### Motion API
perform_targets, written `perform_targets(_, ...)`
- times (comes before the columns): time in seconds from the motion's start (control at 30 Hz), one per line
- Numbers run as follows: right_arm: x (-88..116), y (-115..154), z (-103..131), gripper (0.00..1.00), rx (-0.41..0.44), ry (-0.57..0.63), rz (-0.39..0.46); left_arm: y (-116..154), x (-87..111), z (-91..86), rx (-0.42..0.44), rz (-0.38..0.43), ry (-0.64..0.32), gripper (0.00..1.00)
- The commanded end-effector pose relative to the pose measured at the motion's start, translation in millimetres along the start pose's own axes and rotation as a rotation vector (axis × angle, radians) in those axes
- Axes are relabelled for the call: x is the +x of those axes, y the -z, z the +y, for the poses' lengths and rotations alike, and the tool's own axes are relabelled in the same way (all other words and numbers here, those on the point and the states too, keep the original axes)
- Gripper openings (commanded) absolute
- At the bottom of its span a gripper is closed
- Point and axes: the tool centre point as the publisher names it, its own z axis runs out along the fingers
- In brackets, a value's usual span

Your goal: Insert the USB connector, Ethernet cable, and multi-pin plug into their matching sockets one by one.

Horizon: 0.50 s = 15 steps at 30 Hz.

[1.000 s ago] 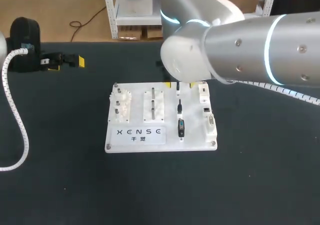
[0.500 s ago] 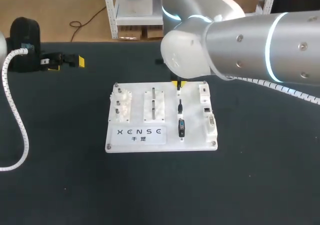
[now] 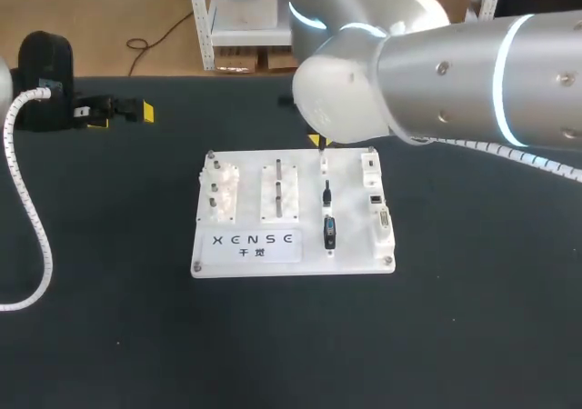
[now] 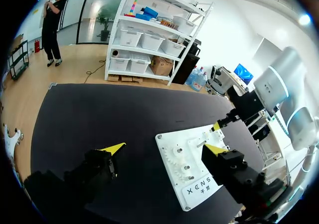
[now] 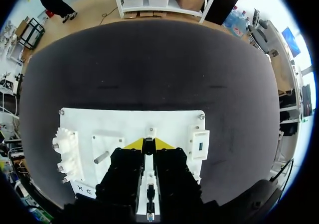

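Observation:
A white board (image 3: 250,177) lies mid-table. A column on it holds the black Ethernet plug (image 3: 326,192) and the black multi-pin plug (image 3: 330,233). The socket blocks (image 3: 377,200) stand along its right edge. My right gripper (image 3: 320,143) hangs over the far end of that column, mostly hidden under the arm. In the right wrist view its yellow-tipped gripper (image 5: 148,144) is pinched on a thin dark piece, the USB connector, beside the blue USB socket (image 5: 200,146). My left gripper (image 3: 123,111) rests open at the far left, empty (image 4: 164,148).
A white gear block (image 3: 221,191) and a peg block (image 3: 280,191) take up the board's left half. A white coiled hose (image 3: 32,209) curves down the table's left side. Dark tabletop surrounds the board on all sides.
The right gripper's fingers, spread a second ago, have come together over the far end of the connector column. The right arm has shifted slightly. The left arm has kept still.

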Motion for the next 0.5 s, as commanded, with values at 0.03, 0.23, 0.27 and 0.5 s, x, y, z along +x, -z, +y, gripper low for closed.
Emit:
perform_targets(0.03,9,11,-17,0.0,-0.023,-0.017,-0.061,0,0.0,0.0,0.0,0.0,0.0,1.0)
perform_targets(0.23,13,13,-40,0.0,-0.015,-0.021,-0.071,0,0.0,0.0,0.0,0.0,0.0,1.0)
perform_targets(0.27,14,12,-44,0.0,-0.01,-0.014,-0.074,0,0.0,0.0,0.0,0.0,0.0,1.0)
perform_targets(0.5,19,7,-68,0.0,0.016,-0.02,-0.063,0,0.0,0.0,0.0,0.0,0.0,1.0)
